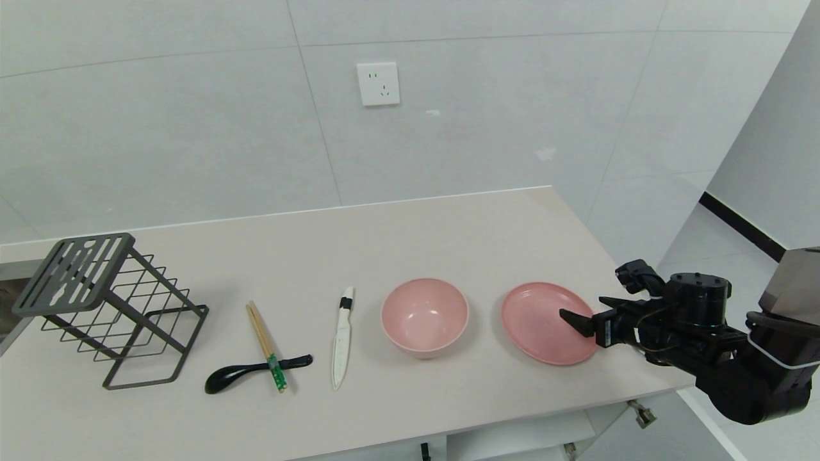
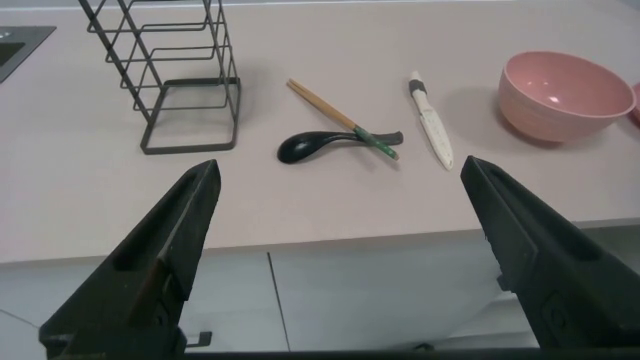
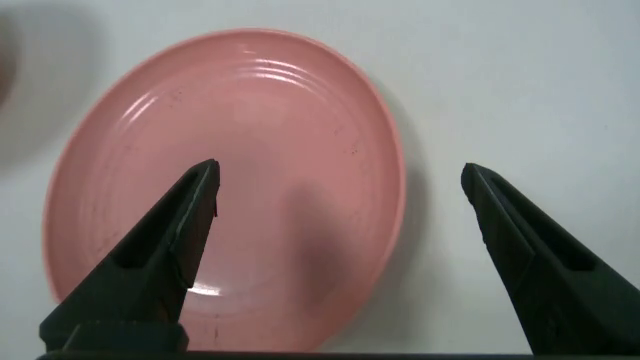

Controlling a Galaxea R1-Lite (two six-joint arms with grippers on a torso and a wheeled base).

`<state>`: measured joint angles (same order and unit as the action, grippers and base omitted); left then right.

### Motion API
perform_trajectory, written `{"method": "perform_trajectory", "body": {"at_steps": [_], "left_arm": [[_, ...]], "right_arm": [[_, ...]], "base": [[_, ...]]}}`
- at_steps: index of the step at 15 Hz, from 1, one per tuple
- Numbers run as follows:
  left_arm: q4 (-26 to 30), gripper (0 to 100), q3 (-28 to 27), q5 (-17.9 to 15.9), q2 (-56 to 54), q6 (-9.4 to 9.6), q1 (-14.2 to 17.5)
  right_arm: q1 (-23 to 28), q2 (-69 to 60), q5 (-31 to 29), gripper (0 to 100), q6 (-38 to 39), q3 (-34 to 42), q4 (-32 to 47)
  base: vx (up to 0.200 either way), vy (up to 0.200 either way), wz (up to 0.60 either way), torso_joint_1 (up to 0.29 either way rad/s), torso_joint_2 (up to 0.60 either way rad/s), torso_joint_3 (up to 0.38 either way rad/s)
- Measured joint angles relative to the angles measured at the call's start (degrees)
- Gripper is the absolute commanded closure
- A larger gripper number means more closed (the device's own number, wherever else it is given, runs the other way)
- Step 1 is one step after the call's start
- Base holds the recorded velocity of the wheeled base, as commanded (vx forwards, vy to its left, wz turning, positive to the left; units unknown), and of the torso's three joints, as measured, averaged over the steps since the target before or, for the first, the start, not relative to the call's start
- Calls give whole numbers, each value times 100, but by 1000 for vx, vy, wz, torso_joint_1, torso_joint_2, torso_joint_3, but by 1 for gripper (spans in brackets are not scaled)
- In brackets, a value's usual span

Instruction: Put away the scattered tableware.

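Note:
A pink plate (image 1: 544, 323) lies at the right end of the counter, with a pink bowl (image 1: 425, 315) to its left. Further left come a white knife (image 1: 343, 336), wooden chopsticks (image 1: 262, 339) crossing a black spoon (image 1: 246, 372), and a dark wire rack (image 1: 109, 307). My right gripper (image 1: 584, 310) hangs open over the plate's right rim; the wrist view has the plate (image 3: 250, 150) under the open right gripper (image 3: 340, 185). My left gripper (image 2: 338, 185) is open and empty, off the counter's front edge, facing the spoon (image 2: 310, 146), the knife (image 2: 430, 115) and the rack (image 2: 185, 70).
The counter (image 1: 448, 237) ends just right of the plate, with floor beyond. A tiled wall with a socket (image 1: 378, 83) runs behind it. A dark recess (image 2: 15, 45) sits left of the rack. Bare counter lies behind the tableware.

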<state>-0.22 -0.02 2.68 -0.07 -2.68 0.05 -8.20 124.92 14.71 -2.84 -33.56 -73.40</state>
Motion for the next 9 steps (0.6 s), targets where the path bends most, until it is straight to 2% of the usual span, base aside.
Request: {"method": "perform_trajectory", "body": {"at_steps": [9], "left_arm": [[-2, 0, 2, 2, 0, -2, 2]], "right_arm": [[-393, 185, 4, 0, -5, 349, -12]], "base": [[0, 0, 0, 0, 0, 0]]}}
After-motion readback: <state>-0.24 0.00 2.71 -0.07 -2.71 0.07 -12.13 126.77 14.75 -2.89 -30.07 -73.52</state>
